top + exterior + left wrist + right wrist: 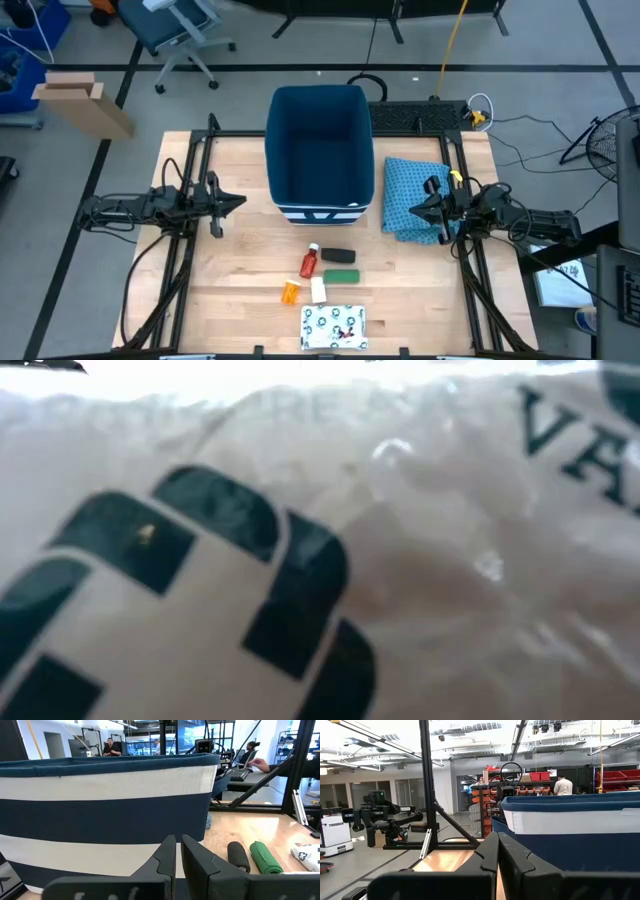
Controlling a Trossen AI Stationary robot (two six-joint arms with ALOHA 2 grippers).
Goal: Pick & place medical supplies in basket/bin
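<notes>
The deep dark-blue bin (320, 150) stands at the table's far middle, and its white-banded wall (100, 820) fills the left wrist view. The supplies lie in a cluster on the near middle of the table. They are a red bottle (310, 262), a black oblong (338, 256), a green oblong (341, 274), an orange pill bottle (290, 292), a white tube (318, 290) and a flat white packet (334, 327). That packet (320, 560) blocks the low view. My left gripper (240, 201) hovers shut left of the bin. My right gripper (415, 210) hovers shut right of it.
A blue patterned folded cloth (415, 195) lies right of the bin, under my right gripper. Black arm frames run along both sides of the table. Bare wood shows between the bin and the supplies. People stand in the room beyond the table.
</notes>
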